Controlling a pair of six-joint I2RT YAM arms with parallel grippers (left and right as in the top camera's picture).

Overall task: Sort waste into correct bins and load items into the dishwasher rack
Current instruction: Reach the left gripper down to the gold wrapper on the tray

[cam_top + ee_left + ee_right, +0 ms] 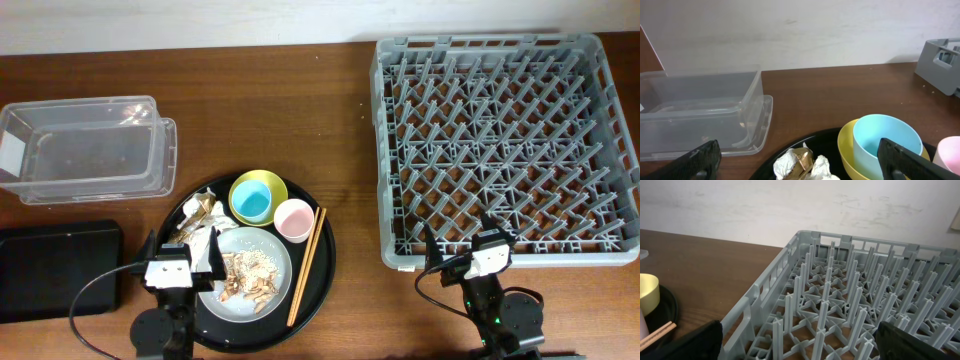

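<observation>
A round black tray (322, 262) holds a light blue cup (252, 203) inside a yellow bowl (275, 183), a pink cup (293, 219), a grey plate (278, 288) with brown food scraps (250, 274), crumpled tissues with a gold wrapper (200, 216), and chopsticks (307, 265). My left gripper (181, 258) is open over the tray's left part, with nothing between its fingers (800, 167). My right gripper (464, 247) is open and empty at the front edge of the grey rack (390, 150), which also shows in the right wrist view (765, 287).
A clear plastic container (90, 150) with its lid stands at the back left and also shows in the left wrist view (700, 115). A flat black box (55, 270) lies at the front left. A pale wall runs behind the table.
</observation>
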